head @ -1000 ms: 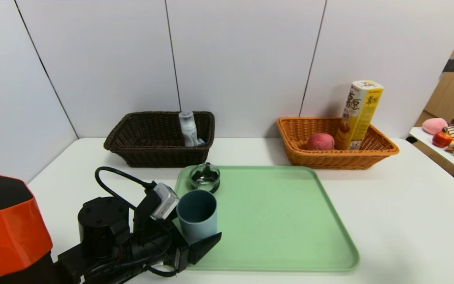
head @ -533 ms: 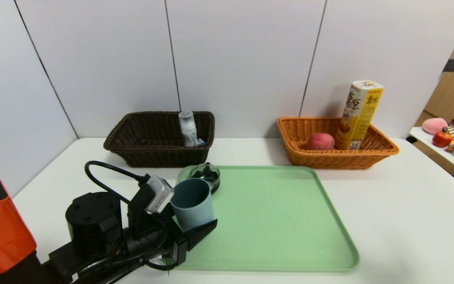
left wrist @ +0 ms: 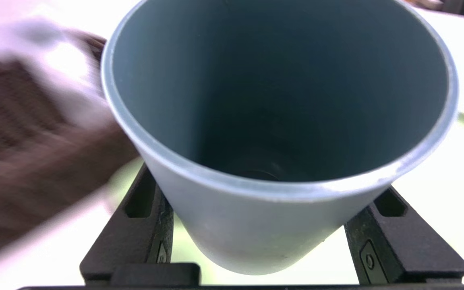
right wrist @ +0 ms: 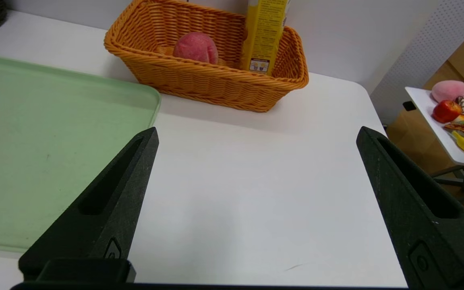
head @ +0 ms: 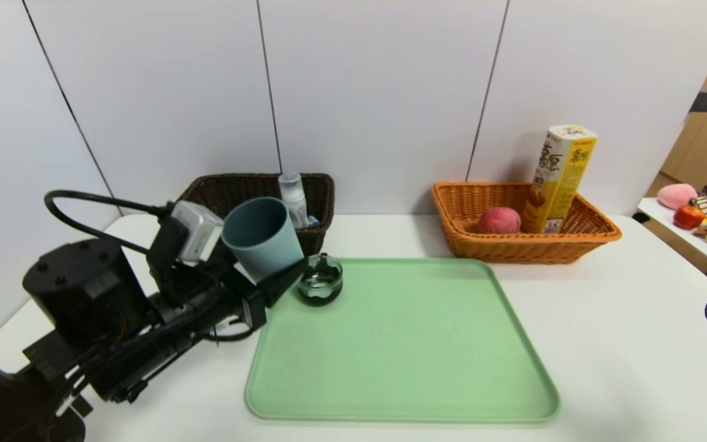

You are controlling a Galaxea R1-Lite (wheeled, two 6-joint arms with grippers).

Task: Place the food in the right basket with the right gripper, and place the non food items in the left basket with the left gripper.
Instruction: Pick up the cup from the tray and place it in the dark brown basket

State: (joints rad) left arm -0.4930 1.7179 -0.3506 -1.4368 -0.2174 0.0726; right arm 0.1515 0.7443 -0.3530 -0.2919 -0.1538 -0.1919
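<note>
Now the left gripper (head: pixel 270 270) is pinching the blue-grey plastic cup (head: pixel 262 236) aloft before the dark brown wicker basket (head: pixel 218 191) (smooth, tapered walls); a loosening grip risks it slipping onto the worktop (head: pixel 605 319).

Illegible Chinese lettering (snack box (head: pixel 559 178))

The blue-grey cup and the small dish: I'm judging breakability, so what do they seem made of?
The blue-grey cup, held in the left gripper, looks like matte plastic: opaque, thin even rim, dull sheen. The small dish at the green tray's corner looks like clear glass: see-through, thick-walled, bright glints. Clear plastic can't be ruled out.
</note>
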